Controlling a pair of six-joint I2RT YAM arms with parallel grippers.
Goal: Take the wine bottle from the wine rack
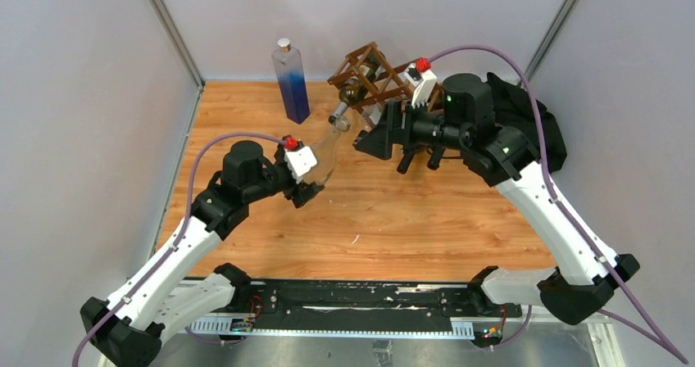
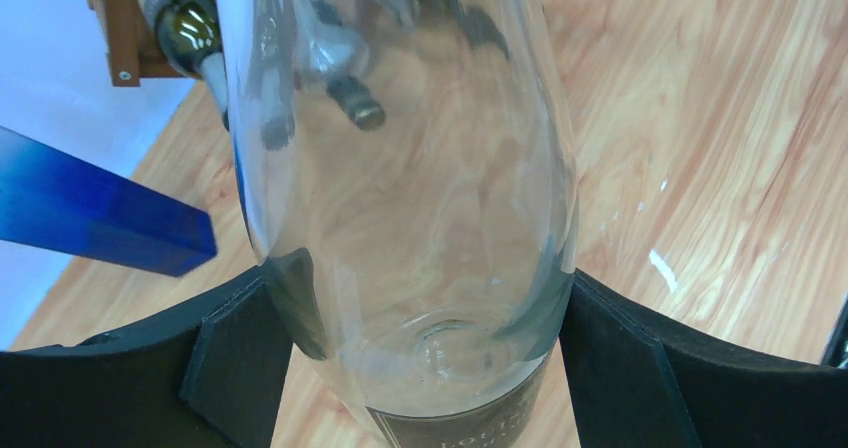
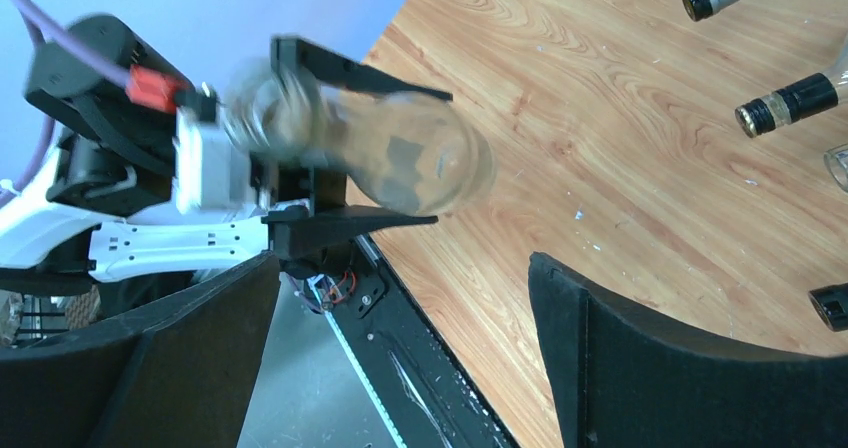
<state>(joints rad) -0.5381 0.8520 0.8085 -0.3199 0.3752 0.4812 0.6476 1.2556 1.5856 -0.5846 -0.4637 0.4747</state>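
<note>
A clear glass wine bottle [image 1: 326, 150] hangs over the table, its neck pointing at the wine rack [image 1: 373, 74], a brown wooden lattice at the back. My left gripper [image 1: 315, 170] is shut on the bottle's wide lower body. In the left wrist view both black pads [image 2: 240, 358] press the glass of the clear bottle [image 2: 400, 168]. My right gripper [image 1: 365, 142] stands open and empty just right of the bottle, in front of the rack. In the right wrist view the clear bottle [image 3: 390, 153] is blurred, beyond the open right gripper [image 3: 405, 358].
A tall blue square bottle [image 1: 291, 84] stands at the back, left of the rack. A dark bottle [image 2: 185, 28] lies in the rack, and other bottle necks [image 3: 790, 103] stick out of it. A black cloth heap [image 1: 537, 121] lies at the back right.
</note>
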